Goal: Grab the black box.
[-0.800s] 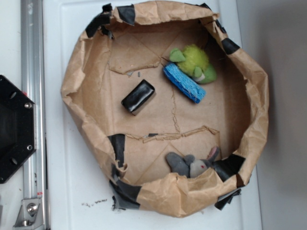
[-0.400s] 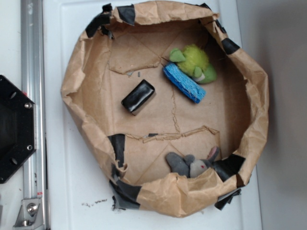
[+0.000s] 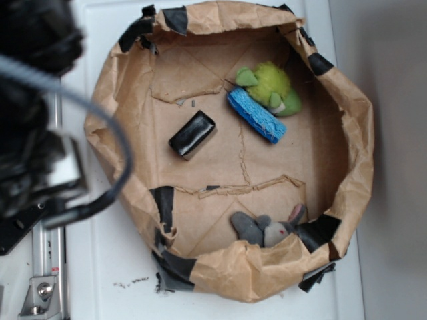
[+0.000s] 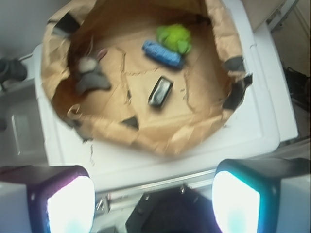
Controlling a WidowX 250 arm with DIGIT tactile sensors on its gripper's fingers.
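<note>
The black box (image 3: 192, 134) lies tilted on the floor of a crumpled brown paper basin (image 3: 360, 133), left of its middle. In the wrist view the black box (image 4: 160, 91) shows small and far off, inside the basin (image 4: 160, 138). My gripper (image 4: 153, 201) is open, its two pale pads wide apart with nothing between them. It hangs above the white table edge and the black robot base (image 4: 170, 216), well short of the basin. In the exterior view my arm (image 3: 33, 133) is a dark blur at the left, outside the basin.
A blue ridged sponge (image 3: 257, 115) and a green plush toy (image 3: 270, 87) lie at the basin's back right. A grey mouse toy (image 3: 267, 230) rests against the near wall. Black tape patches (image 3: 163, 203) dot the paper. A metal rail (image 3: 50, 267) runs along the left.
My arm has swung into the exterior view at the left, where only the base and rail showed before. The box and toys have not moved.
</note>
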